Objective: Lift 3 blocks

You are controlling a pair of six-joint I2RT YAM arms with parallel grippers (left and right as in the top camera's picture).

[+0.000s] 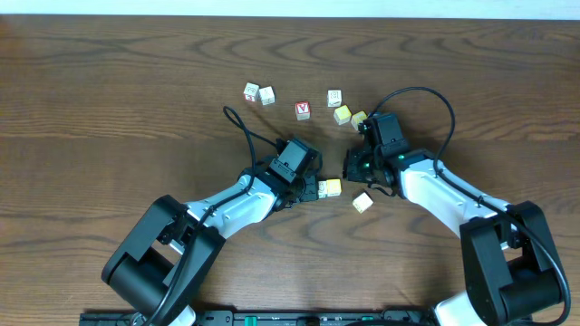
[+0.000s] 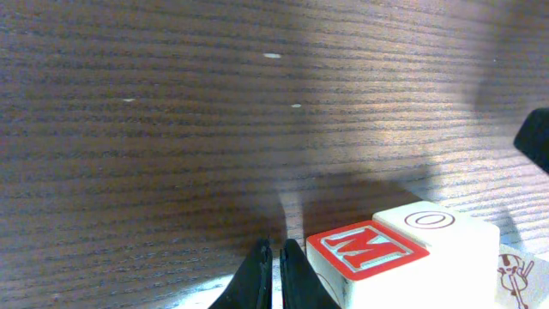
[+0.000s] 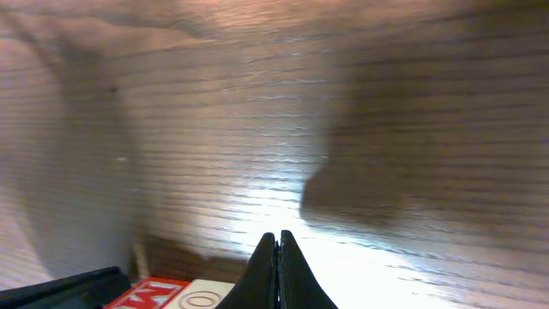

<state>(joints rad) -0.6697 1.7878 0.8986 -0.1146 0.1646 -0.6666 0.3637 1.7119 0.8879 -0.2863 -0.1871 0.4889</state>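
Blocks (image 1: 328, 187) lie just right of left claw (image 2: 276, 247), its tips pressed together, empty; right claw (image 3: 276, 239) likewise closed on nothing. Risk: shut tips shove blocks aside, not grip.

A dark brown, wood-grained tabletop (image 1: 109, 109) fills nearly the whole overhead view, with a pale strip (image 1: 272, 7) running along the top edge of the frame beyond it. Just above the frame's centre sits a red-faced V cube (image 1: 303, 110) (standing apart from its neighbours). Low and right of centre in the left wrist view, a red-faced M cube (image 2: 364, 249) rests on the same wood.
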